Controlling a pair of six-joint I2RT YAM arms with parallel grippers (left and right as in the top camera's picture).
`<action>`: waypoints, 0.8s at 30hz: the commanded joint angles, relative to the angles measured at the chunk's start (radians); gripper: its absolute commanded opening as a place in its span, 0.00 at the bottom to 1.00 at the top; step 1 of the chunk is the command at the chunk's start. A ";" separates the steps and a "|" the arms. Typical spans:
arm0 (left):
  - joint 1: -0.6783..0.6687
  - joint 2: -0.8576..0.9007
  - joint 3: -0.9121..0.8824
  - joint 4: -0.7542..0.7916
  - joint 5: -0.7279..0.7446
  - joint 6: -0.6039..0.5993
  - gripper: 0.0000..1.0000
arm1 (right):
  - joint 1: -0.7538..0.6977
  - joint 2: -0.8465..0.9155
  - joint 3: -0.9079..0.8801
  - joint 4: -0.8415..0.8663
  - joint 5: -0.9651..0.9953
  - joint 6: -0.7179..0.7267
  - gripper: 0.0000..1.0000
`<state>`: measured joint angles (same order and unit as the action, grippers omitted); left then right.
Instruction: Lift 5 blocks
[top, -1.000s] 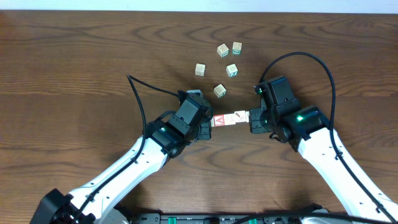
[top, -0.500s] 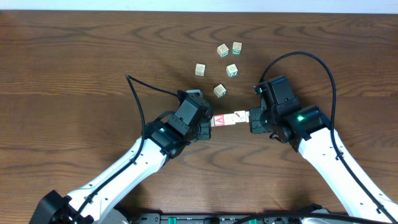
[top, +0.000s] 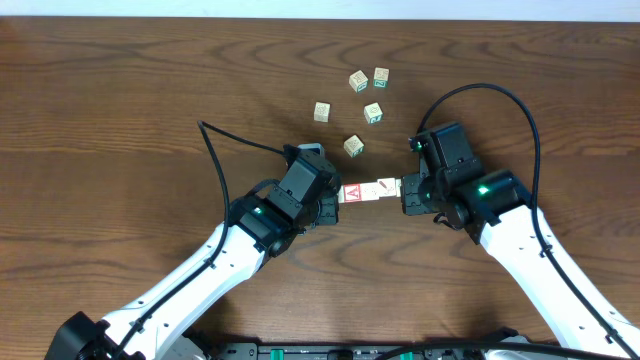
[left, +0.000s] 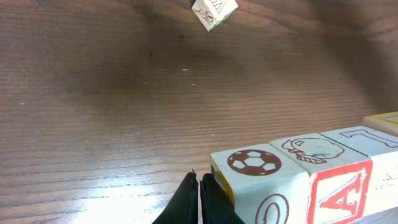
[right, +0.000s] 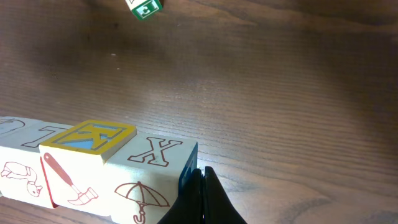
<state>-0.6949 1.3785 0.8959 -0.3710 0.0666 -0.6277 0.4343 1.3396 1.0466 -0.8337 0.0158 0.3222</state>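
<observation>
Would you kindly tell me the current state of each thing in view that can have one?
left gripper, shut, tips against the soccer-ball end of the row.
right gripper, shut, tips against the X end of the row.
row of blocks, lined up end to end between the two grippers; whether it is off the table cannot be told.
loose blocks, five, lying apart from one another, untouched.

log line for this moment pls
left gripper jaws shut | right gripper jaws shut | row of blocks pressed between them | loose blocks beyond
</observation>
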 joint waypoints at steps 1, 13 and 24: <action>-0.048 -0.029 0.100 0.058 0.203 0.018 0.07 | 0.078 -0.014 0.040 0.031 -0.331 -0.001 0.01; -0.048 -0.029 0.129 0.035 0.202 0.026 0.07 | 0.078 -0.016 0.070 0.009 -0.328 -0.002 0.01; -0.048 -0.029 0.155 0.013 0.202 0.037 0.07 | 0.078 -0.016 0.074 0.003 -0.326 -0.001 0.01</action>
<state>-0.6945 1.3785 0.9527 -0.4221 0.0483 -0.6132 0.4358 1.3273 1.0855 -0.8600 0.0235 0.3222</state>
